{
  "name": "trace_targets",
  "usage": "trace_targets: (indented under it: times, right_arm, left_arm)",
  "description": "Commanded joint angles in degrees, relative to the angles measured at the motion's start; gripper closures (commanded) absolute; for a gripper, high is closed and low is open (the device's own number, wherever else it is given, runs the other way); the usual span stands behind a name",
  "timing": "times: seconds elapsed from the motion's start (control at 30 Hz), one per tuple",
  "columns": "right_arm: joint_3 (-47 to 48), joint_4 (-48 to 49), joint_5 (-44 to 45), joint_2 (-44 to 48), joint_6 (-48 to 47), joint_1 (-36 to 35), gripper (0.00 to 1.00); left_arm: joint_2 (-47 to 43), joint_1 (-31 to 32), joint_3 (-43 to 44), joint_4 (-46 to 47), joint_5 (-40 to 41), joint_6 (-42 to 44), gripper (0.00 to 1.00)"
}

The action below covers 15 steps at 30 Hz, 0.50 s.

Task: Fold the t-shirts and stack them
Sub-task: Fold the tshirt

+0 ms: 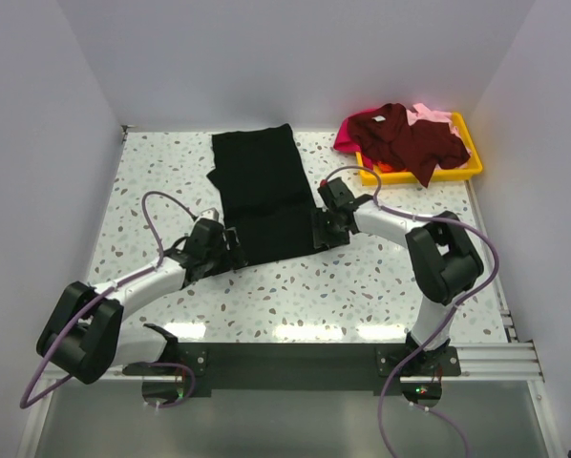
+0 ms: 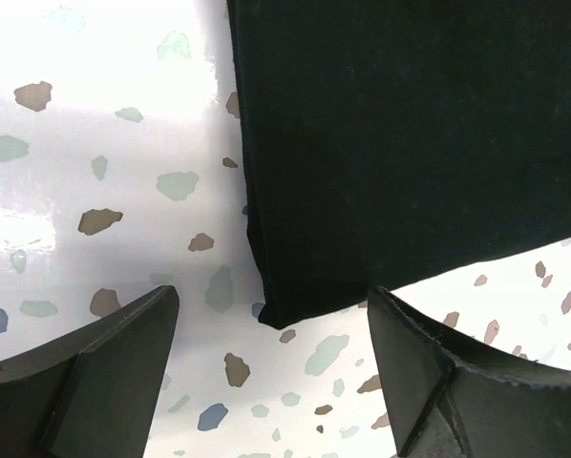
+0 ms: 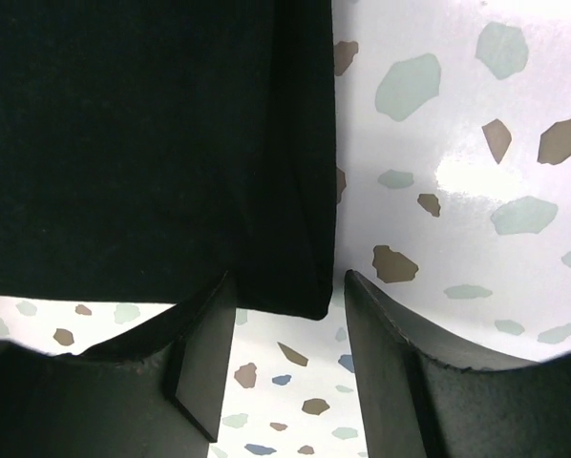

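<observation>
Left claw (image 2: 271, 315) and right claw (image 3: 290, 286) are straddling the 2 near corners of the black t-shirt (image 1: 262, 191), both with fingers parted.
Between the left claw's 2 widely spread fingers (image 2: 104, 353), the shirt's corner is lying flat on the speckled table (image 1: 314, 286), just ahead of the tips and touching neither. The right claw's fingers (image 3: 400, 372) are standing closer together, 1 on each side of the other corner, a sliver of table showing beside the cloth. Well beyond the right claw, the maroon t-shirt (image 1: 410, 134) is sprawling over a yellow tray (image 1: 462, 172), the magenta t-shirt (image 1: 348, 134) and pale pink t-shirt (image 1: 433, 114) peeking out from under it.
</observation>
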State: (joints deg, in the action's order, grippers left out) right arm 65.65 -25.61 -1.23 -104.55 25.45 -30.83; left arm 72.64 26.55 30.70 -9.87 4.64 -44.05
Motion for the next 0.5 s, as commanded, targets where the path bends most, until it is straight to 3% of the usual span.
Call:
trace_targets:
  times: [0.0, 0.47]
  right_arm:
    - [-2.4, 1.5, -1.8, -0.4, 1.4, 0.1, 0.49]
    - [-4.7, 2.4, -2.6, 0.8, 2.1, 0.1, 0.63]
  left_arm:
    - [0.2, 0.7, -0.6, 3.1, -1.0, -1.5, 0.17]
    - [0.6, 1.2, -2.5, 5.8, -2.2, -2.8, 0.32]
